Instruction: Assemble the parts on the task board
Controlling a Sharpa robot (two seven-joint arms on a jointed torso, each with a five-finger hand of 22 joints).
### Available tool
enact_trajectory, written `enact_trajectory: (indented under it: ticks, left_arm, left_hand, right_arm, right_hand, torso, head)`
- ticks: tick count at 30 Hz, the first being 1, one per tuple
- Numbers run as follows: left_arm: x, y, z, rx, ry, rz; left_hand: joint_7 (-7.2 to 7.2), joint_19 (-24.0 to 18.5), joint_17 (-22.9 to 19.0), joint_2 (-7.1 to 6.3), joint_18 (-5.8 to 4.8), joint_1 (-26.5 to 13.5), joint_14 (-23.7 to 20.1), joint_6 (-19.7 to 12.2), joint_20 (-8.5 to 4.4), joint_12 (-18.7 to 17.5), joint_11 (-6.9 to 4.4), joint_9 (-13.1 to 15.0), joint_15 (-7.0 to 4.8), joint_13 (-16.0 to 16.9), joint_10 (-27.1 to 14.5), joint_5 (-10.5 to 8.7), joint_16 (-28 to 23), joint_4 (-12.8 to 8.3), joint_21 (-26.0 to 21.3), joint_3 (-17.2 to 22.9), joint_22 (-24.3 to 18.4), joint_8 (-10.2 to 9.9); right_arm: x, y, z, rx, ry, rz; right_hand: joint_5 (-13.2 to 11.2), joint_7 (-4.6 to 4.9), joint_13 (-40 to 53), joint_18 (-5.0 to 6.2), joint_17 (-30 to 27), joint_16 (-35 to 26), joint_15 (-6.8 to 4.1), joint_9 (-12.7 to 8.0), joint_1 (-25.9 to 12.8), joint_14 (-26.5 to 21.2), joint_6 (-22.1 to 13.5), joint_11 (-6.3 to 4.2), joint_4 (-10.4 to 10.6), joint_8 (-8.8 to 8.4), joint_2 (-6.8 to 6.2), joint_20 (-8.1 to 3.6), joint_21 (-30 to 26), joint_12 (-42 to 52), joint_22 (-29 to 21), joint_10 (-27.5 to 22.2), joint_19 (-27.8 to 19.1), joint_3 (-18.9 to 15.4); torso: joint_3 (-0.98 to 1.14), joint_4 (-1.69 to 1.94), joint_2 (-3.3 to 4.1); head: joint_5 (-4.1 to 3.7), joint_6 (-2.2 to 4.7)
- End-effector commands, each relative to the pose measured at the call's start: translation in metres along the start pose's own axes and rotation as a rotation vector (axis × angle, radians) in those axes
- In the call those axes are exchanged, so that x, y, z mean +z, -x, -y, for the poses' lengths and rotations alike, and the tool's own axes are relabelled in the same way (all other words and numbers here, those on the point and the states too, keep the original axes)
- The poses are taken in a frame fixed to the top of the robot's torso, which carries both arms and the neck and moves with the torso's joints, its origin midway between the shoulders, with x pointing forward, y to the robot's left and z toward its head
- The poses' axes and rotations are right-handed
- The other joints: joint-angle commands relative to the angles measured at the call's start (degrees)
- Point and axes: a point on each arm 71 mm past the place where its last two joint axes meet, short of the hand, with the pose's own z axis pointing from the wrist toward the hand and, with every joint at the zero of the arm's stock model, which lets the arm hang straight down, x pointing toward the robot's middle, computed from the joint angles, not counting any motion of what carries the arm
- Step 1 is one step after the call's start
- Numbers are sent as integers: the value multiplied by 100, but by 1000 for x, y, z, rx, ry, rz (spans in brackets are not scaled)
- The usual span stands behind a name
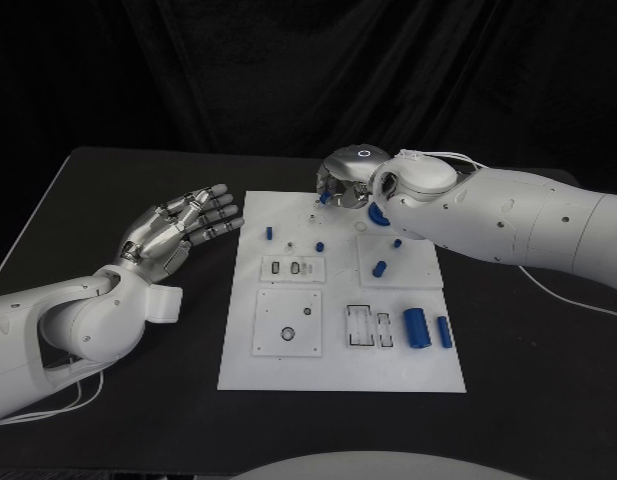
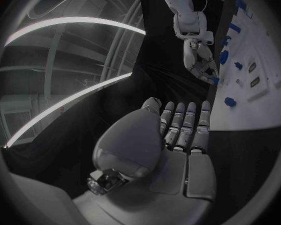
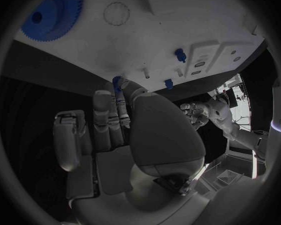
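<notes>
White task board [image 1: 340, 375] lying mid-worktop [image 1: 106, 180]. Right robot hand [image 1: 349, 180] hovering over far edge, seemingly pinching small blue part [image 3: 117, 81] for insertion. Left robot hand [image 1: 178, 228] waiting beside board, open, empty.

A black table [image 1: 135, 180] is sitting in front of a black curtain [image 1: 251, 70], which is hanging just behind the table's far edge.

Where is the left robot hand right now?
In the head view the left robot hand hovers open over the black table, just left of the task board's far corner.
</notes>
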Motion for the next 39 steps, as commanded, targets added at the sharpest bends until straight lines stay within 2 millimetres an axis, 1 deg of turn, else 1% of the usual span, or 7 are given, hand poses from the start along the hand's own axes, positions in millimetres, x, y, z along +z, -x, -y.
enact_trajectory:
  ticks: [1, 4, 8, 20, 24, 33, 39]
  left_arm:
    - [0, -1, 11, -11, -148, -8]
    - [0, -1, 11, -12, -147, -8]
    - [1, -1, 11, -11, -147, -7]
    - [2, -1, 10, -13, -145, -10]
    - [3, 0, 10, -13, -143, -10]
    - [3, 0, 9, -12, -139, -9]
    - [3, 0, 9, -12, -137, -9]
  left_hand:
    - [40, -29, 8, -5, -34, 49, 3, 3, -16, 28, 30, 4, 44, -3, -4, 20, 39, -5, -38, 44, -5, -3]
    - [43, -30, 8, -9, -37, 53, 1, 2, -16, 30, 32, 4, 49, -4, -6, 20, 42, -5, -39, 56, -6, -4]
    - [43, -30, 8, -9, -37, 53, 1, 2, -16, 30, 32, 4, 49, -4, -6, 20, 42, -5, -39, 56, -6, -4]
    - [48, -31, 9, -11, -42, 58, 0, 3, -16, 33, 35, 4, 56, -4, -8, 20, 48, -4, -40, 76, -7, -4]
    - [48, -31, 9, -11, -42, 58, 0, 3, -16, 33, 35, 4, 56, -4, -8, 20, 48, -4, -40, 76, -7, -4]
    - [53, -32, 9, -12, -45, 62, 0, -1, -16, 36, 37, 3, 61, -4, -10, 21, 53, -4, -41, 93, -9, -6]
    - [58, -33, 9, -14, -48, 64, -1, -7, -16, 37, 40, 3, 65, -4, -12, 20, 56, -3, -42, 105, -9, -9]
  right_arm:
    - [0, -2, -1, 1, -4, -8]
    - [1, -3, -2, 2, 0, -8]
    - [1, -3, -3, 2, 2, -8]
    - [2, -2, -7, 4, 14, 4]
    - [2, -1, -6, 4, 13, 18]
    - [0, 0, -1, 4, -16, 41]
    - [-1, 1, -1, 7, -19, 66]
  right_hand:
    - [-45, -3, -4, -45, -3, -29, 33, 1039, -16, -25, -40, 30, 37, -32, -1, 48, 14, -28, 1508, 9, 595, 15]
    - [-57, 0, -2, -45, -7, -30, 35, 1038, -25, -29, -55, 32, 47, -51, 1, 50, 14, -37, 1508, 13, 595, 14]
    - [-64, 1, -1, -45, -22, -35, 35, 1037, -30, -36, -64, 32, 54, -63, 4, 52, 14, -43, 1508, 17, 595, 14]
    - [-101, 5, 5, -45, -74, -58, 42, 1035, -76, -70, -104, 39, 103, -124, 15, 60, 14, -82, 1508, 25, 595, 4]
    - [-52, 13, 21, -45, -94, -66, 32, 1054, -20, -84, -69, 18, 68, -129, 29, 58, 14, -85, 1508, 80, 595, 31]
    - [11, 47, 37, -45, -153, -93, 41, 1090, 51, -112, -22, 20, 9, -127, 28, 61, 14, -100, 1508, 133, 595, 57]
    - [29, 60, 40, -45, -164, -98, 44, 1098, 69, -117, -17, 22, -7, -131, 29, 62, 14, -106, 1508, 145, 595, 66]
  torso:
    - [-6, 12, 1]
    - [-11, 19, -1]
    - [-19, 13, -3]
    - [-9, 12, -2]
    - [-9, 7, -2]
    - [-6, 10, -1]
    - [-6, 2, -5]
  head:
    - [-14, 10]
    - [-19, 10]
    - [-15, 3]
    - [-24, -13]
    - [-13, -6]
    - [-14, 13]
    - [-13, 18]
